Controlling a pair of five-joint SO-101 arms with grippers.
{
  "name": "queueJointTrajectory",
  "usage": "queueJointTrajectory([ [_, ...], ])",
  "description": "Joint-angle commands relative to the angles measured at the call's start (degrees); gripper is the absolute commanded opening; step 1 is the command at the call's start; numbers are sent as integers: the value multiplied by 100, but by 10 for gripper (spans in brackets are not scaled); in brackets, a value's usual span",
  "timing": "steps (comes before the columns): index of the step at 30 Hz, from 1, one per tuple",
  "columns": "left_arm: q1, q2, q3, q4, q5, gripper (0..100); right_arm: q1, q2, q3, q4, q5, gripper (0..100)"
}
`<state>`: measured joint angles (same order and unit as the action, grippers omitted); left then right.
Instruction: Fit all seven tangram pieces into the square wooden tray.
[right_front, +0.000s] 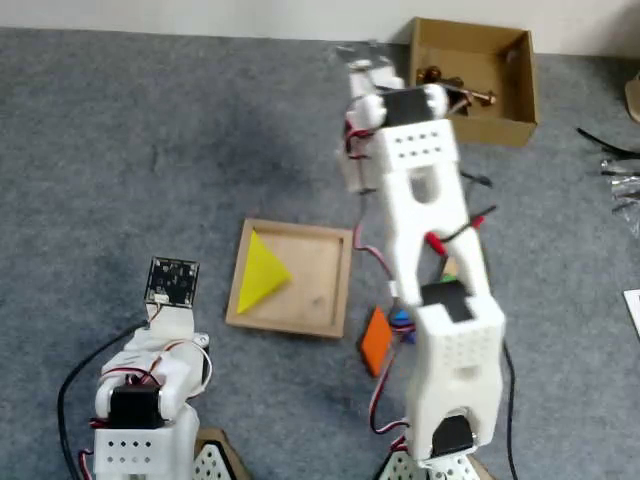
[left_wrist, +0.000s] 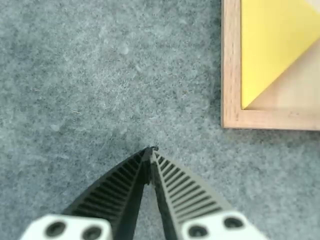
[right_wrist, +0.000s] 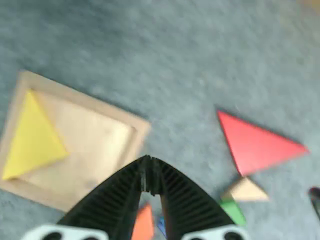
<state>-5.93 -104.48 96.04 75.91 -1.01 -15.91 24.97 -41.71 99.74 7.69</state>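
One yellow triangle (right_wrist: 32, 142) in the tray (right_wrist: 90, 100); six loose pieces (right_wrist: 255, 142) near the right gripper (right_wrist: 149, 167), pinched closed like the left gripper (left_wrist: 151, 151).

One piece (right_front: 262, 272) in tray (right_front: 285, 325), other pieces (right_front: 376, 338) right of it

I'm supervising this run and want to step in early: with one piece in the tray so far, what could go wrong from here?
1. The orange piece and blue piece lie close together by the shut right hand; grasping one may knock the other.
2. Nothing holds the tray on the carpet; the shut left hand is beside it, so it may slide.
3. A new piece may dislodge the yellow triangle.
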Motion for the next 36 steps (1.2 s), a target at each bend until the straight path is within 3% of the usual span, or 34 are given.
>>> queueJointTrajectory([
  [1, 66, -57, 101, 18, 9, 5, 602, -971, 453, 110, 554, 5],
  [12, 66, -57, 101, 18, 9, 5, 2536, -1446, 1358, 101, 1011, 9],
  [17, 66, -57, 101, 18, 9, 5, 2932, -1481, 1859, 110, 1459, 9],
  [27, 66, -57, 101, 18, 9, 5, 3064, -1675, 2211, 110, 1670, 9],
  [36, 66, -57, 101, 18, 9, 5, 2870, -3512, 3327, 57, 1679, 9],
])
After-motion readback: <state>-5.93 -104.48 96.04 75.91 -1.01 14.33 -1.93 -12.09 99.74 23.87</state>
